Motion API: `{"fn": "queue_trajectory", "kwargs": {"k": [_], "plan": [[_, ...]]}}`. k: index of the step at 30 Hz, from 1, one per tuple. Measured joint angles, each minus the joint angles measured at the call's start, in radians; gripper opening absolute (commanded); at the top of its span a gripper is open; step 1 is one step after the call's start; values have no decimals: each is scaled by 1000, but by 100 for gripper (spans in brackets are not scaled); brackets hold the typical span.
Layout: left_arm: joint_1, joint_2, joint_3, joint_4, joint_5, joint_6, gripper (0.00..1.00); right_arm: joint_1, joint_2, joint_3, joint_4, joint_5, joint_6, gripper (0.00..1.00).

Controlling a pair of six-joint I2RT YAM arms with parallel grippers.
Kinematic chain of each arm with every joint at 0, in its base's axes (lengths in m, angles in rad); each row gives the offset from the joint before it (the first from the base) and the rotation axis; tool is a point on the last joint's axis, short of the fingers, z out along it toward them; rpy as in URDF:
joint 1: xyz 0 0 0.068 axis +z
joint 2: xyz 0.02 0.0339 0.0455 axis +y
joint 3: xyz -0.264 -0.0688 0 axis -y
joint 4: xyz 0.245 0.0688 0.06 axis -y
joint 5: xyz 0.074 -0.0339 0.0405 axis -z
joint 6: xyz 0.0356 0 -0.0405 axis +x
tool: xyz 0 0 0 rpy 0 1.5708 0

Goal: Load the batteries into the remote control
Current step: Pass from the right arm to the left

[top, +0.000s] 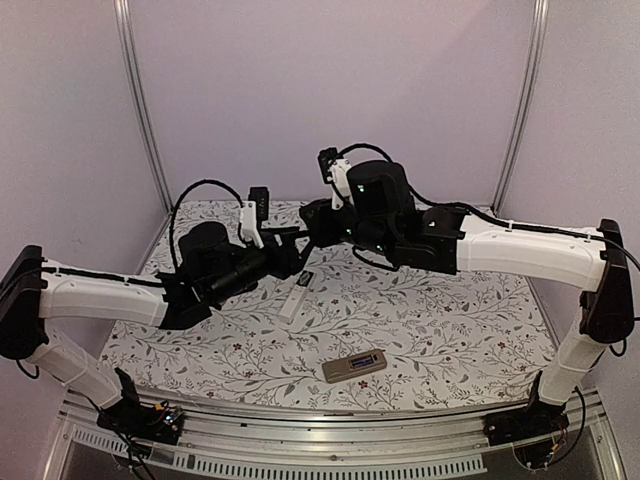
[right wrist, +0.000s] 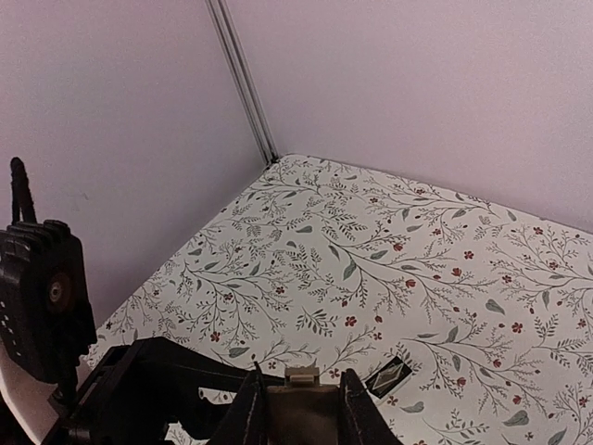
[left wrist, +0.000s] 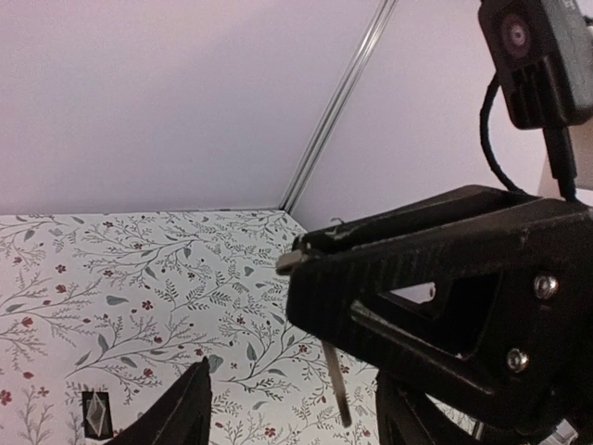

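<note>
Left gripper (left wrist: 295, 394): jaws apart, raised at far centre.
Right gripper (right wrist: 301, 374): jaws clamp a tan tabbed piece (right wrist: 298, 410).
Remote control (top: 355, 367): worktop (top: 450, 320), near centre.

A: Where's the remote (top: 355, 366)?
B: On the tabletop (top: 450, 330), by the near edge, just right of centre.
A: And the 2 hands?
B: Over the far half, left hand (left wrist: 295, 385) left of the right hand (right wrist: 301, 382), which has a piece (right wrist: 298, 413) in it.

Desk (top: 440, 330) covered white with grey-green leafy sprigs and small red blossoms; grey-beige slim plastic remote control (top: 355, 367) at 6 o'clock; white slim plastic bar (top: 295, 297) near centre; tan flat piece (right wrist: 301, 408) between black right jaws; lilac walls (top: 300, 80)
</note>
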Motion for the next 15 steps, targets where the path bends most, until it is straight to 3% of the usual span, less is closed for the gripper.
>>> {"fn": "queue_trajectory", "kwargs": {"k": [15], "plan": [[5, 23, 21, 5, 32, -27, 44, 2, -24, -26, 5, 0, 5, 14]]}}
